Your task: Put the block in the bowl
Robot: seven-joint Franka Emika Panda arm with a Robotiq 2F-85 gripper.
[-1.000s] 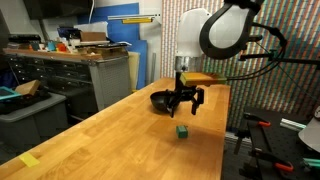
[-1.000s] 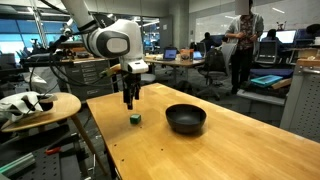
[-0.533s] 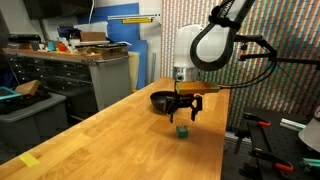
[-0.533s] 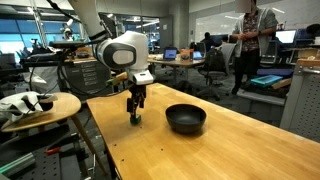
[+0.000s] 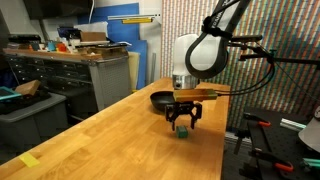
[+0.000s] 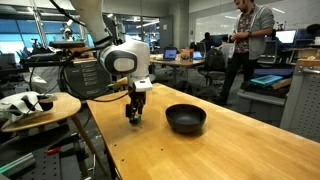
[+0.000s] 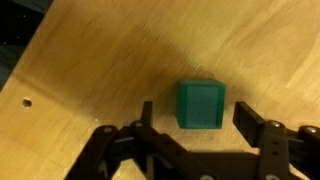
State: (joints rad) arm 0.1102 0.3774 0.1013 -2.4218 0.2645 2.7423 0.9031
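The block point(image 7: 201, 104) is a small dark green cube on the wooden table. In the wrist view it sits between my two open fingers, with a gap on each side. My gripper point(image 5: 183, 122) point(image 6: 133, 117) point(image 7: 198, 118) is low over the table, its fingers straddling the block point(image 5: 183, 129). In an exterior view the block is mostly hidden by the fingers. The black bowl point(image 6: 185, 118) point(image 5: 161, 99) stands empty on the table, a short way from the gripper.
The wooden table point(image 5: 110, 135) ends close to the block on one side point(image 6: 105, 140). A round stool with a white object point(image 6: 35, 104) stands beside the table. A person point(image 6: 240, 45) stands behind, by desks. A workbench point(image 5: 60, 75) is farther off.
My gripper has come down from above the block until its open fingers sit on either side of it. The block and bowl have not moved.
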